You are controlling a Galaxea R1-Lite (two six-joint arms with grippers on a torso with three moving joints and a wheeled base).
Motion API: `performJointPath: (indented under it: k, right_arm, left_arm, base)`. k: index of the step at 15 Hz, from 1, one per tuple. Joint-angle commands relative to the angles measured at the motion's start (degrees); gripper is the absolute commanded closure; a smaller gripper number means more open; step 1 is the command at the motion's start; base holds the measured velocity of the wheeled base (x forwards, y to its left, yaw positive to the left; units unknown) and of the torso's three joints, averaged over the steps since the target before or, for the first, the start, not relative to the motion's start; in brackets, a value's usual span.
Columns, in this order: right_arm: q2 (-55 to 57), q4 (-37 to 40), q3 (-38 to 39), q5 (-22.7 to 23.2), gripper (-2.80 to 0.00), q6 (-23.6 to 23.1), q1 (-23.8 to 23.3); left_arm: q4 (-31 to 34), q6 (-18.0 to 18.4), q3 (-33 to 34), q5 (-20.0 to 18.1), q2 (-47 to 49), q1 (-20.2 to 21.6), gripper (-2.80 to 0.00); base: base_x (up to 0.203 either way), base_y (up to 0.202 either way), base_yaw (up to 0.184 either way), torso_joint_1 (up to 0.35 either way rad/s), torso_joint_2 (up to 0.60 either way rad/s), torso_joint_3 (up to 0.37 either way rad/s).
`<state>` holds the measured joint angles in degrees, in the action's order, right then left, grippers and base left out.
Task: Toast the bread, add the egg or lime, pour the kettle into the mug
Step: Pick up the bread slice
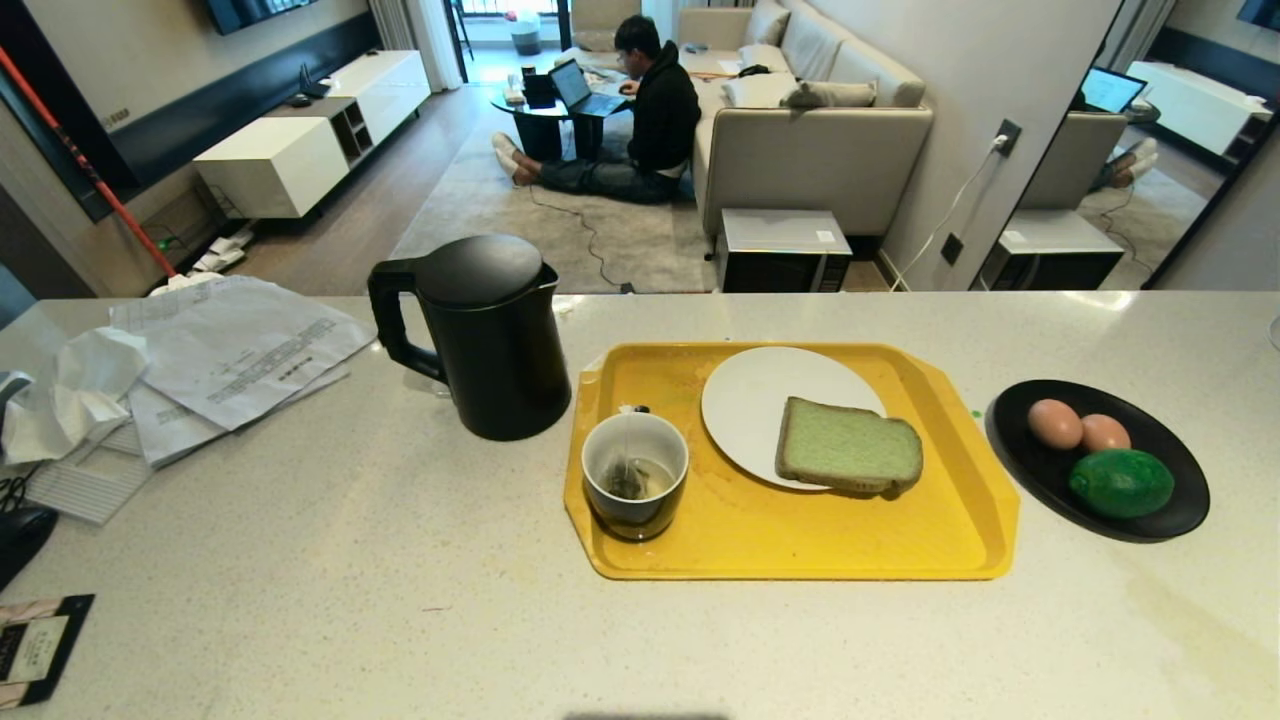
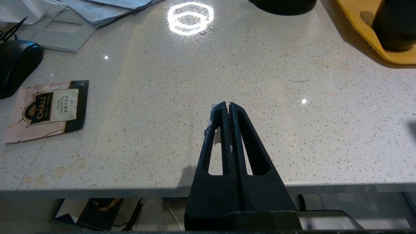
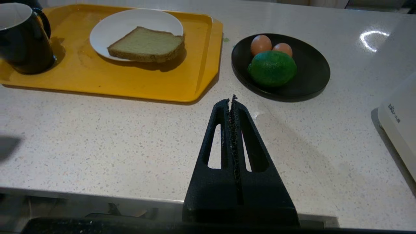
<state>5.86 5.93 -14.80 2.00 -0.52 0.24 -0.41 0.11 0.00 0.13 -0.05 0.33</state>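
Note:
The pale green bread (image 1: 848, 446) (image 3: 147, 44) lies on a white plate (image 1: 745, 400) on the yellow tray (image 1: 800, 545). On the tray's near left stands the dark mug (image 1: 635, 475) (image 3: 22, 39) with a tea bag inside. The black kettle (image 1: 485, 335) stands left of the tray. Two eggs (image 1: 1055, 423) (image 3: 261, 44) and the lime (image 1: 1121, 483) (image 3: 272, 68) rest on a black plate (image 1: 1180, 510). My right gripper (image 3: 231, 100) is shut and empty over the counter's near edge, short of the black plate. My left gripper (image 2: 227, 104) is shut and empty over the near edge, left of the tray.
Papers and crumpled tissue (image 1: 200, 360) lie at the counter's left, with a computer mouse (image 2: 16, 63) and a tea packet (image 2: 48, 110) nearer. A white appliance (image 3: 399, 126) stands at the far right. A person (image 1: 650, 110) sits on the floor beyond the counter.

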Motion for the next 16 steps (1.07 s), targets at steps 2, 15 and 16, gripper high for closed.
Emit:
performJointPath:
  k: [2, 15, 16]
  right_arm:
    - [8.94, -0.29, -5.45, 0.59, 0.0, 0.17, 0.02]
    - [38.23, -7.85, -32.65, 1.59, 0.0, 0.6, 0.05]
    - [39.76, -7.86, -34.69, 1.58, 0.0, 0.61, 0.04]
  left_arm:
    - [-0.02, -0.02, 0.0, 0.02, 0.05, -0.04, 0.0]
    - [-0.02, -0.02, 0.0, 0.02, 0.05, 0.02, 0.0]
    - [-0.02, -0.02, 0.0, 0.02, 0.05, 0.02, 0.0]
  base:
    - [0.0, 0.0, 0.0, 0.0, 0.0, 0.0]
    - [0.0, 0.0, 0.0, 0.0, 0.0, 0.0]
    - [0.0, 0.0, 0.0, 0.0, 0.0, 0.0]
